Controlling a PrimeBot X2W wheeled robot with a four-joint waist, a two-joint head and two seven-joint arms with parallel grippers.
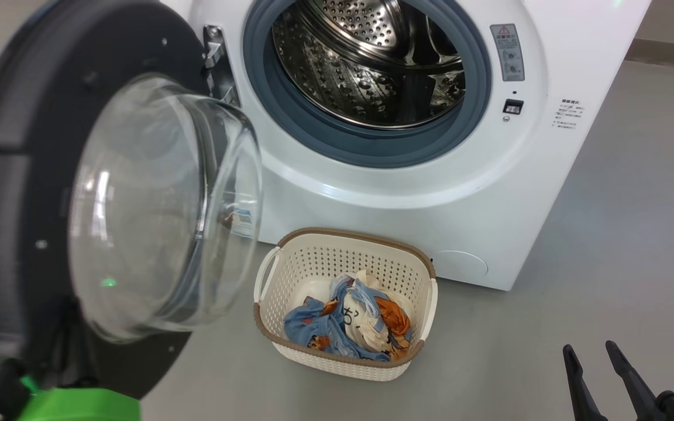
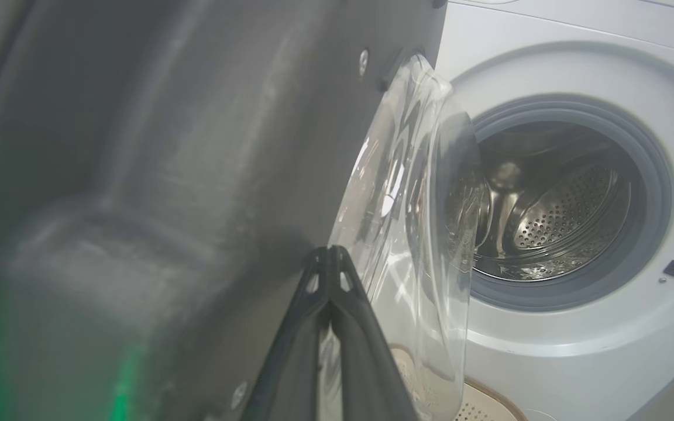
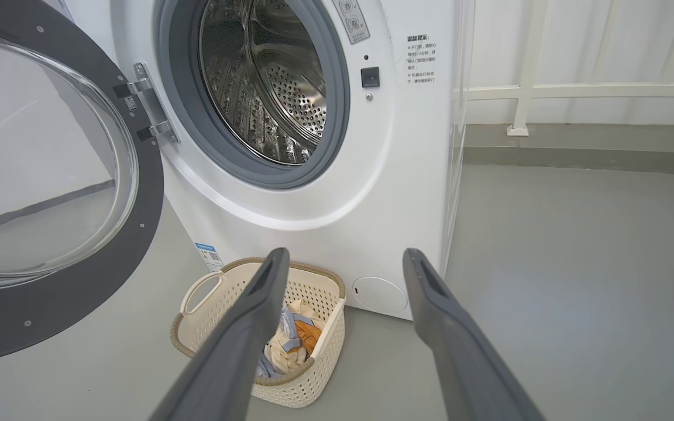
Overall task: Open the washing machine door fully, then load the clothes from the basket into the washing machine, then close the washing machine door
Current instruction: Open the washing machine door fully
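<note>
The washing machine door stands open, hinged on the left side of the washing machine, with its clear glass bowl bulging toward the camera inside a dark ring. Behind it, the round opening shows the grey rubber gasket and the perforated steel drum, with nothing visible inside. On the grey floor just in front of the machine sits the basket, cream with a brown rim, below the opening. The clothes lie bundled in its bottom: light blue, orange and cream fabric. The left gripper has its two dark fingers pressed together, gripping nothing, tips close against the door's inner face beside the glass bowl; whether they touch it is unclear. The right gripper has its fingers spread wide and empty, hanging in the air above the floor, pointed forward to the right of the basket.
</note>
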